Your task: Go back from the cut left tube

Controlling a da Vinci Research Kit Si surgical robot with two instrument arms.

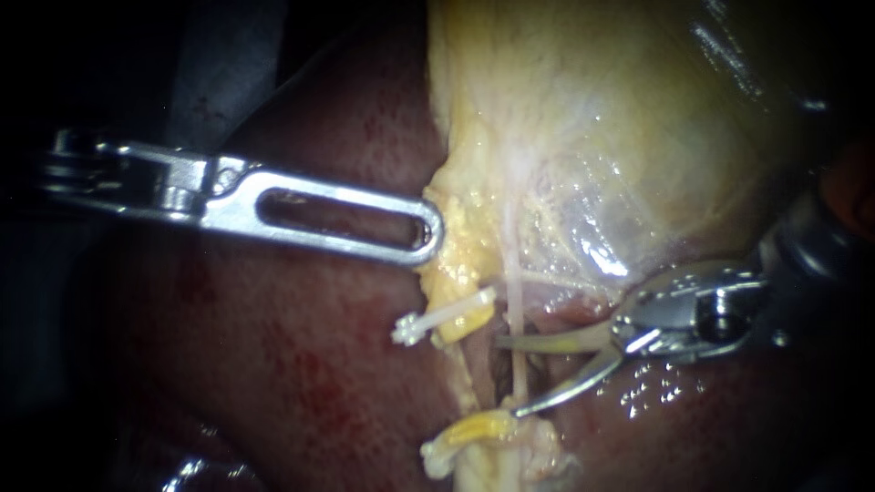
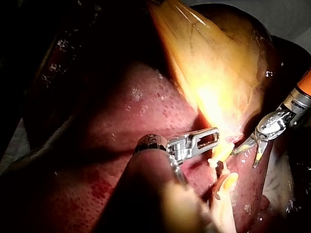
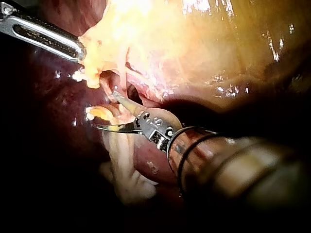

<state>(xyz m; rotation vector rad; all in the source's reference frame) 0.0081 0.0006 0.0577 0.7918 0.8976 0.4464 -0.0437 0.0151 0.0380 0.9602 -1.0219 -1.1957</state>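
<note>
Endoscope view | right instrument [image 1: 508, 376] | curved steel pincer wide | glossy liver [image 1: 301, 383]

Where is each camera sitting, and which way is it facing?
Endoscope view: close over the tissue, facing gallbladder and liver; left instrument enters from the left, right instrument from the right.
Left wrist view: on the left arm, looking down its own shaft; right instrument ahead.
Right wrist view: on the right arm, looking down its own shaft; left instrument ahead.
Shared: all three show both instruments and the gallbladder's yellow edge.
</note>
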